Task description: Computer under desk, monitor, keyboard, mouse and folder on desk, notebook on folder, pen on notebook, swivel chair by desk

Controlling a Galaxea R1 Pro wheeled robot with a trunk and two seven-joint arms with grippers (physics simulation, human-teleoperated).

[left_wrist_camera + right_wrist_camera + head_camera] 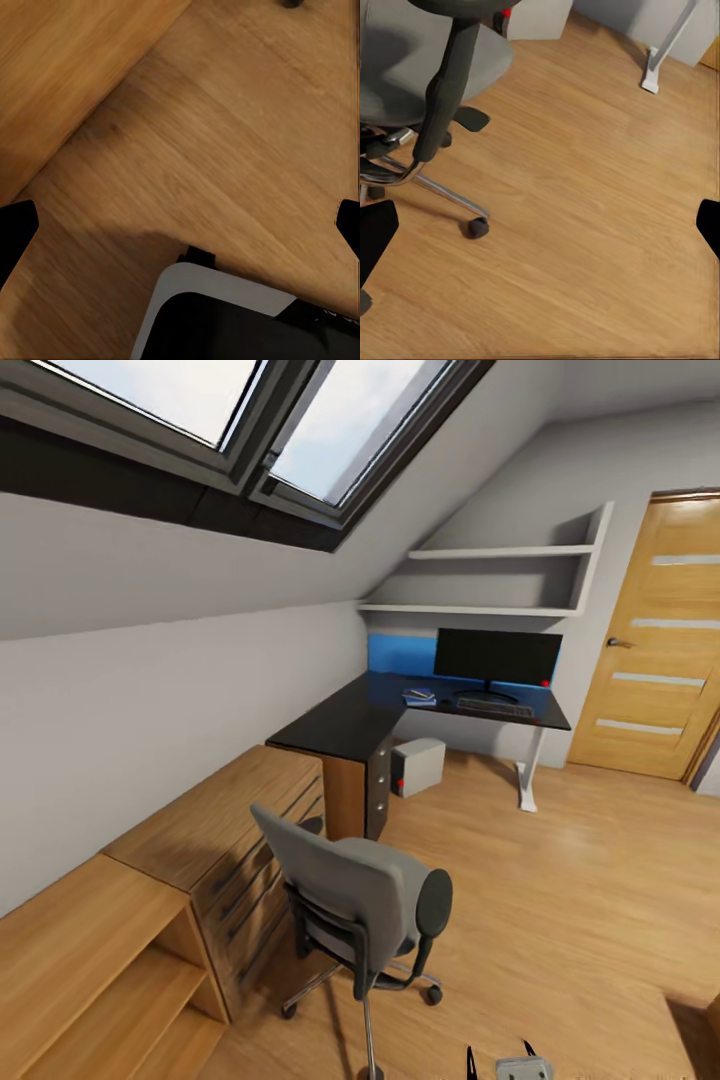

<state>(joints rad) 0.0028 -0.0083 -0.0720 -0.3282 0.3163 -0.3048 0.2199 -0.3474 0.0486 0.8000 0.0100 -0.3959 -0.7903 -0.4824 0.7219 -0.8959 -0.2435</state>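
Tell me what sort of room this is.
Likely an attic home office or study: skylights in a sloped ceiling, a desk with a monitor, and a swivel chair.

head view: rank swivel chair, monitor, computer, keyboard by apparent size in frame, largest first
1. swivel chair, by far, though it is also nearest the camera
2. monitor
3. computer
4. keyboard, a thin strip seen nearly edge-on

Computer and keyboard are not close in apparent area; that order is clear.
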